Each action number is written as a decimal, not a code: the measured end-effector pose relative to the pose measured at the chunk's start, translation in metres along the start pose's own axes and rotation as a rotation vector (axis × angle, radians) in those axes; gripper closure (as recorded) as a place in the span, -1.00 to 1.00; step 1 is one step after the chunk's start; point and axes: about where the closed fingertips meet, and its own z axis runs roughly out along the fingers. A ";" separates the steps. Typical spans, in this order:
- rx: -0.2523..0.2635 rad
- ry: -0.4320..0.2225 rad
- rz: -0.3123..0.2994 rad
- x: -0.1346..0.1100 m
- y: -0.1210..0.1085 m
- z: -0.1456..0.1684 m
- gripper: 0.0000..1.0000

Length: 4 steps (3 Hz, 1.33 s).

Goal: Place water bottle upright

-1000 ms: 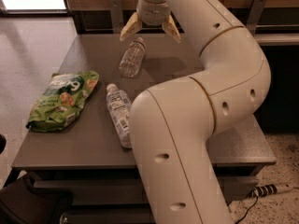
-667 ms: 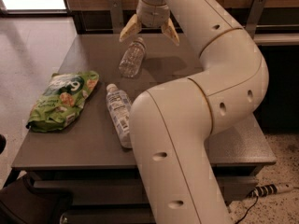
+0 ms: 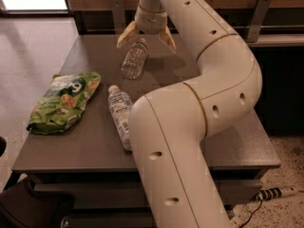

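Camera view: my tool (image 3: 146,41) is spread wide over the far end of the water bottle (image 3: 133,61), which lies at the worktop (image 3: 80,146) back. Looks light, thin-walled and slippery, so I'd pinch the ribbed mid-body gently.

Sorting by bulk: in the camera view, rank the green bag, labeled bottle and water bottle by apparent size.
Green bag, clearly largest.
Labeled bottle next, though nearer the camera and partly behind the arm.
Water bottle smallest-looking, but farther back, so the bottles' order is unsure.
The open tool hangs over it.
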 end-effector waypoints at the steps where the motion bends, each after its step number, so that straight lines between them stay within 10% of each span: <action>1: -0.017 0.032 -0.001 0.001 0.008 0.015 -1.00; 2: -0.020 0.046 -0.004 0.002 0.012 0.023 -1.00; 4: -0.018 0.011 -0.032 -0.012 0.025 0.035 -0.05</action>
